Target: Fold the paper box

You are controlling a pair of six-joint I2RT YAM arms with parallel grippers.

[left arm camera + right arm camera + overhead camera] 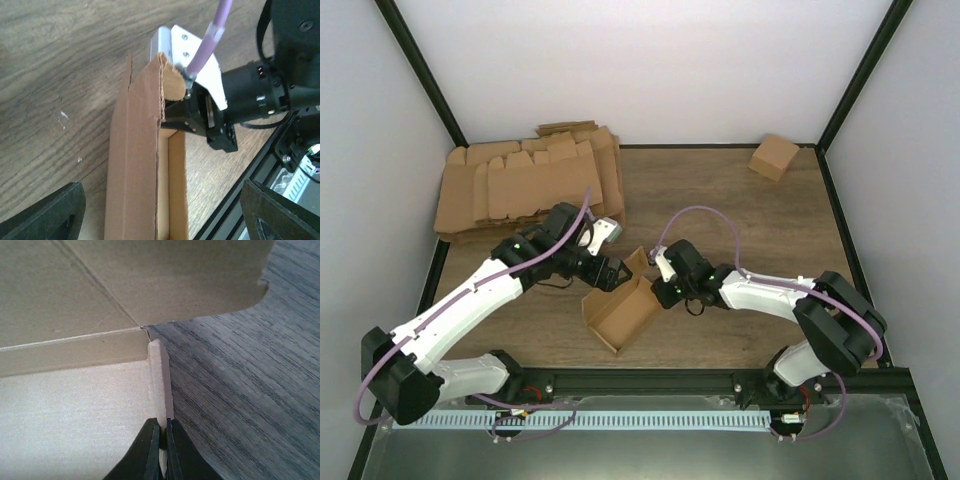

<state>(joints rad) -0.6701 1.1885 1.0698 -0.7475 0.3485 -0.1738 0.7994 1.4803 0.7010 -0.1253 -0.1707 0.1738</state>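
Well, box (620,318): one, brown cardboard, folded part-way into an open oblong tray. It lies slantwise at the middle of the table (720,200), between the two arms and near the front edge.
Box edges: long walls stand upright. A flap rises at the far end, where both tools meet. The near corner lies close to the front rail (650,378), but apart from it.
Left tool (612,272): jaws spread wide, holding nothing. It hangs at the box's far-left end. From its own camera the two dark fingers (50,215) stand either side of the box, clear of the walls as far as I can see.
Right tool (161,440): pinched tight on the thin top edge of a box wall, at the far-right end, with the cardboard squeezed between both fingers.
Pile (525,185): one thick pile of flat blanks at the back left, reaching to the left edge and well apart from the box.
Carton (773,157): one small carton in the back right corner, near the wall.
Open room: bare wood between pile and carton at the back, and a strip to the right of the box, under the right arm.
Count: one box, one pile, one carton, two arms, two tools.
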